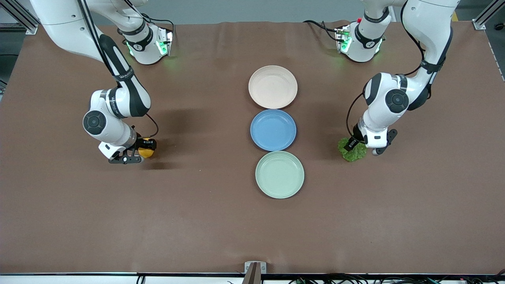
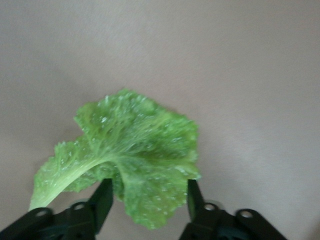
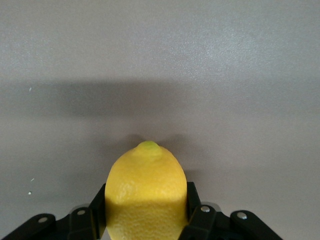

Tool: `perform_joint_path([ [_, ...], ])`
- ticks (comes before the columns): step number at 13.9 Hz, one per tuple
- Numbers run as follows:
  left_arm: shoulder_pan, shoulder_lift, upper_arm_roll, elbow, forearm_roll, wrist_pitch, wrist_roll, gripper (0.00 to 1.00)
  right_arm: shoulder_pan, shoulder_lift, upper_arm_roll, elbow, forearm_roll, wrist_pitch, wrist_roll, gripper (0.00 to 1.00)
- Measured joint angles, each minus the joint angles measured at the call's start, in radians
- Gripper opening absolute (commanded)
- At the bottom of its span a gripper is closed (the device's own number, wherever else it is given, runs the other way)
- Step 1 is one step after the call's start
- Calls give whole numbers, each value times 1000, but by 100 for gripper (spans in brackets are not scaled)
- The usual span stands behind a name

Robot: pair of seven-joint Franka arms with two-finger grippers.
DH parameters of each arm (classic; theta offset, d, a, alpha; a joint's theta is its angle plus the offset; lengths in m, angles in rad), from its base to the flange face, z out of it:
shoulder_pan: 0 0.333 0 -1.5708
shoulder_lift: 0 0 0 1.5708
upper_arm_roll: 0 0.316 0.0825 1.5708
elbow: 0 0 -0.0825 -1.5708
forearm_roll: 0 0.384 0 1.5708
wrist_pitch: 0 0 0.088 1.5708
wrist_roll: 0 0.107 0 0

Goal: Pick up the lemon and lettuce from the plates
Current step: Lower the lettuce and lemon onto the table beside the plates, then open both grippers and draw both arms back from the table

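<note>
The lemon (image 1: 146,152) is low at the table toward the right arm's end, away from the plates. My right gripper (image 1: 136,154) is shut on it, and in the right wrist view both fingers press the sides of the lemon (image 3: 145,190) held in the gripper (image 3: 145,212). The lettuce (image 1: 352,150) lies on the table toward the left arm's end. My left gripper (image 1: 365,149) is low over it and open; in the left wrist view the leaf (image 2: 135,155) fills the space between the spread fingers of the gripper (image 2: 149,200) and reaches out past them. The cream plate (image 1: 273,86) and mint plate (image 1: 279,174) hold nothing.
A blue plate (image 1: 273,129) sits between the cream and mint plates in a row down the table's middle. Brown table cloth surrounds both grippers. The arm bases stand along the edge farthest from the front camera.
</note>
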State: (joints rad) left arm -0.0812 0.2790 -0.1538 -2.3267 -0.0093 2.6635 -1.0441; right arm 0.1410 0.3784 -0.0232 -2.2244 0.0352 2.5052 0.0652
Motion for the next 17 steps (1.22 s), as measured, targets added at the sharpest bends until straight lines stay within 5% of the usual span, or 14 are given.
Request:
perform_joint_path([
  [1,1,-8,0,17,0,-7,0,100,0,0,0,0,0,-1,0,54],
  [2,3,-17,0,35,0,-13,-1,100,0,0,0,-1,0,-1,0,100],
  [7,38,-36,0,82,65,-30,176,100,-1,-3,-1,23,0,-49,-7,100],
  [13,82,-74,-1,141,67,-201,853,100,-5,-93,-9,277,-4,-475,-17,100],
  [17,124,-149,-1,172,67,-336,966,100,-45,-197,-15,364,-71,-672,-19,100],
])
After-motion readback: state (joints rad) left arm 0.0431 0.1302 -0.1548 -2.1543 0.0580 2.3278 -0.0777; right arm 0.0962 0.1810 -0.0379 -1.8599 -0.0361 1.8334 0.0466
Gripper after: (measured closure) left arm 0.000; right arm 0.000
